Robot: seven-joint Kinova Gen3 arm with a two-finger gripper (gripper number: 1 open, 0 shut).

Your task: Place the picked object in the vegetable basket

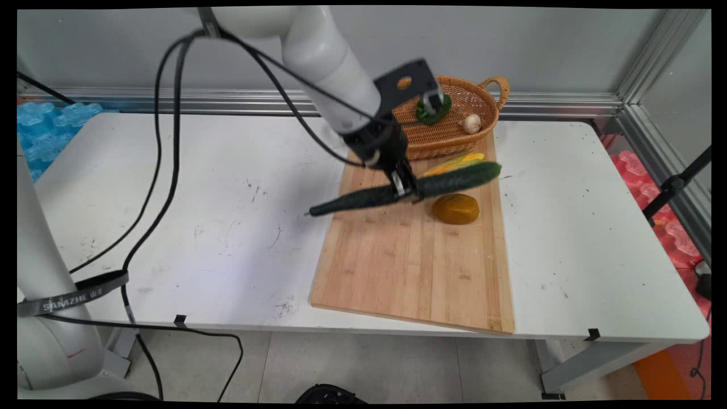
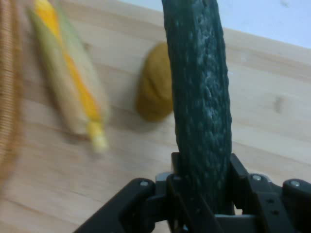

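gripper: the black gripper is clamped around a long dark green cucumber, fingers on either side of it, roughly mid-length

cucumber position: it's up in the air over the far end of the wooden cutting board, lying nearly level, thin stem end poking out left past the board's edge

how it handles: looks stiff and a bit bumpy, probably not too slippery, but it's long, so I'd guess a grip near the middle like this one keeps it from tipping

neighbours: a brownish potato-looking thing sits on the board just below the cucumber, and an ear of corn lies behind it near the wicker basket

main view only: the basket holds a garlic bulb and something green, partly hidden by the arm's bracket

hand view only: close look at the cucumber skin wedged in the linkage, with the corn husk and yellow kernels off to the side
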